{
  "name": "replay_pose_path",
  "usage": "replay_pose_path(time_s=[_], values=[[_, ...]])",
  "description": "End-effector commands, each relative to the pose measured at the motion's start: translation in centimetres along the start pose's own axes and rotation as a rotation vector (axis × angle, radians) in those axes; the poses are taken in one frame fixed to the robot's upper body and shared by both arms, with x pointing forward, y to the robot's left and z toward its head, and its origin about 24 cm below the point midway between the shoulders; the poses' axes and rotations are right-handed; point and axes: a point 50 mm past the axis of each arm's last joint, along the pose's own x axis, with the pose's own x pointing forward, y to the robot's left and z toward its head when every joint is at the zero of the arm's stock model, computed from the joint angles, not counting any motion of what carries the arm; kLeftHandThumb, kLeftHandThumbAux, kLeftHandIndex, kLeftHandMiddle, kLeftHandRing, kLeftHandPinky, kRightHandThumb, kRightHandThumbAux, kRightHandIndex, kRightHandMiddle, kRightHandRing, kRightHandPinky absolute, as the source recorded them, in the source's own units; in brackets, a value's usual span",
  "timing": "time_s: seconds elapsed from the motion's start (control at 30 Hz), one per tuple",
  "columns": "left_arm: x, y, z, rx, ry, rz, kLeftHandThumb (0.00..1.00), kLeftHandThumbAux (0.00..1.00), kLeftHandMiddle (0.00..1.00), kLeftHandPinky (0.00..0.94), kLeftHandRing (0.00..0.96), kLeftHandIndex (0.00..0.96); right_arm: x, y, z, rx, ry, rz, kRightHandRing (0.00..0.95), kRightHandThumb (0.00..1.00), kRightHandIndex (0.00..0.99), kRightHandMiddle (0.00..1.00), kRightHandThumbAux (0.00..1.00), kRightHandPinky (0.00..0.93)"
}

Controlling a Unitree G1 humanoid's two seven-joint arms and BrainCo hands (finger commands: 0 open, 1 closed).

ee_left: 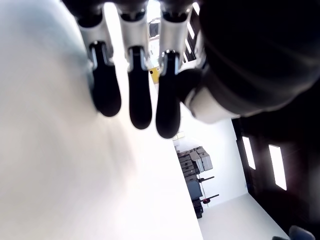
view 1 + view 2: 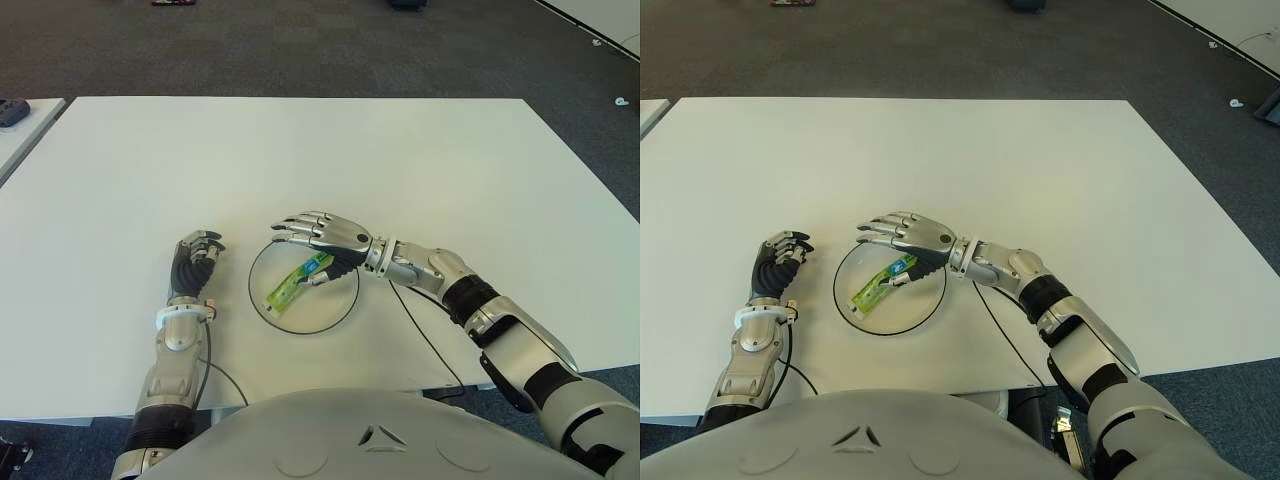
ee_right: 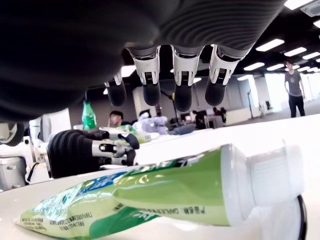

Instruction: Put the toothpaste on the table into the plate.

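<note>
A: What is showing in the left eye view?

B: A white worktop (image 2: 400,170) is carrying a round plate (image 2: 345,305) near its front edge, about in the middle of that edge. The green toothpaste (image 2: 297,281) is lying inside the plate, tilted, with its cap toward the right hand (image 2: 318,238). That hand is hovering over the far right part of the plate, fingers spread and pointing to the left, holding nothing. The left hand (image 2: 193,262) is showing just beside the plate, on its left side, with fingers curled in.

A: And the right eye view?

B: It is giving the same scene. The tube is staying fully within the rim of the plate, and the right palm is reaching above the cap end. I cannot tell if the palm is touching the tube.

A: What is the left wrist view showing?

B: Three dark fingertips (image 1: 140,102) are bending toward the palm above the white surface. Nothing is sitting between them.

A: And the right wrist view?

B: The toothpaste is lying across the picture on the plate, its white cap (image 3: 277,175) clear to see. The fingertips (image 3: 183,95) of the right hand are hanging above it, apart from it and spread. Farther off, the curled left hand is appearing. In the background, persons (image 3: 295,85) are standing and sitting in the room.
</note>
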Motion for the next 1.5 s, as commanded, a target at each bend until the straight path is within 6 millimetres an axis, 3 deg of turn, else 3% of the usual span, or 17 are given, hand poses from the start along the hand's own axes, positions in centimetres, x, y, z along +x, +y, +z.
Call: replay_pose_path(time_s=[0.03, 0.07, 0.13, 0.2, 0.27, 0.3, 0.33, 0.43, 0.73, 0.77, 0.83, 0.87, 0.9, 0.93, 1.03, 1.2, 1.5], values=[[-0.4, -0.2, -0.9, 0.017, 0.05, -0.009, 0.706, 0.722, 0.534, 0.348, 0.464, 0.427, 0.2, 0.1, 0.0, -0.033, -0.014, -0.018, 0.0, 0.156, 0.0, 0.0, 0.3, 0.0], [-0.4, -0.2, -0.9, 0.016, 0.05, -0.008, 0.706, 0.722, 0.533, 0.349, 0.464, 0.427, 0.3, 0.1, -0.1, -0.036, -0.014, -0.033, 0.0, 0.148, 0.0, 0.0, 0.32, 0.0], [-0.4, -0.2, -0.9, 0.013, 0.051, -0.008, 0.705, 0.722, 0.53, 0.361, 0.467, 0.427, 0.3, 0.0, -0.1, -0.04, -0.017, -0.06, 0.036, 0.149, 0.0, 0.042, 0.462, 0.0], [-0.4, -0.2, -0.9, 0.01, 0.05, -0.007, 0.705, 0.722, 0.53, 0.365, 0.469, 0.427, 0.3, -0.1, -0.1, -0.043, -0.02, -0.099, 0.153, 0.215, 0.034, 0.162, 0.555, 0.115], [-0.4, -0.2, -0.9, 0.009, 0.05, -0.007, 0.705, 0.722, 0.526, 0.373, 0.47, 0.427, 0.3, -0.1, -0.1, -0.045, -0.022, -0.129, 0.364, 0.296, 0.19, 0.382, 0.619, 0.296], [-0.4, -0.2, -0.9, 0.009, 0.05, -0.006, 0.705, 0.722, 0.526, 0.374, 0.47, 0.427, 0.3, -0.2, -0.2, -0.046, -0.021, -0.152, 0.393, 0.308, 0.211, 0.412, 0.628, 0.322], [-0.4, -0.2, -0.9, 0.009, 0.05, -0.006, 0.705, 0.722, 0.522, 0.372, 0.468, 0.427, 0.3, -0.3, -0.2, -0.046, -0.021, -0.167, 0.465, 0.445, 0.286, 0.48, 0.661, 0.385], [-0.4, -0.2, -0.9, 0.011, 0.049, -0.005, 0.704, 0.722, 0.516, 0.366, 0.464, 0.428, 0.4, -0.8, -0.3, -0.043, -0.021, -0.229, 0.571, 0.614, 0.379, 0.581, 0.699, 0.484], [-0.3, -0.2, -0.8, 0.009, 0.038, -0.003, 0.704, 0.723, 0.511, 0.391, 0.465, 0.427, 0.5, -1.5, 0.0, -0.035, -0.02, -0.295, 0.674, 0.705, 0.43, 0.687, 0.714, 0.542], [-0.3, -0.2, -0.8, 0.009, 0.037, -0.003, 0.704, 0.723, 0.512, 0.394, 0.467, 0.427, 0.6, -1.5, 0.0, -0.04, -0.017, -0.29, 0.642, 0.704, 0.428, 0.661, 0.715, 0.514], [-0.3, -0.1, -0.8, 0.009, 0.036, -0.003, 0.704, 0.723, 0.517, 0.405, 0.475, 0.427, 0.6, -1.5, -0.1, -0.046, -0.013, -0.283, 0.444, 0.694, 0.417, 0.483, 0.72, 0.339], [-0.3, -0.1, -0.8, 0.01, 0.036, -0.003, 0.704, 0.723, 0.517, 0.407, 0.476, 0.427, 0.6, -1.5, -0.1, -0.05, -0.012, -0.278, 0.416, 0.692, 0.415, 0.458, 0.721, 0.314], [-0.3, -0.1, -0.8, 0.01, 0.036, -0.003, 0.704, 0.723, 0.519, 0.41, 0.478, 0.427, 0.6, -1.5, -0.1, -0.052, -0.011, -0.274, 0.335, 0.585, 0.329, 0.375, 0.705, 0.238], [-0.3, -0.1, -0.8, 0.012, 0.036, -0.004, 0.704, 0.723, 0.52, 0.411, 0.479, 0.427, 0.6, -1.6, -0.1, -0.058, -0.011, -0.265, 0.305, 0.545, 0.298, 0.346, 0.7, 0.211], [-0.3, -0.1, -0.8, 0.017, 0.037, -0.005, 0.706, 0.723, 0.526, 0.39, 0.477, 0.428, 0.6, -1.7, -0.1, -0.078, -0.007, -0.24, 0.098, 0.346, 0.109, 0.122, 0.672, 0.055], [-0.2, 0.0, -0.8, 0.021, 0.041, -0.006, 0.706, 0.722, 0.53, 0.374, 0.472, 0.428, 0.4, -2.1, -0.2, -0.101, 0.022, -0.226, 0.016, 0.244, 0.018, 0.02, 0.621, 0.009], [0.1, 0.1, -0.9, 0.03, 0.044, -0.005, 0.705, 0.722, 0.527, 0.342, 0.458, 0.428, -1.0, -3.2, -1.2, -0.051, 0.146, -0.289, 0.0, 0.173, 0.0, 0.0, 0.564, 0.0]])
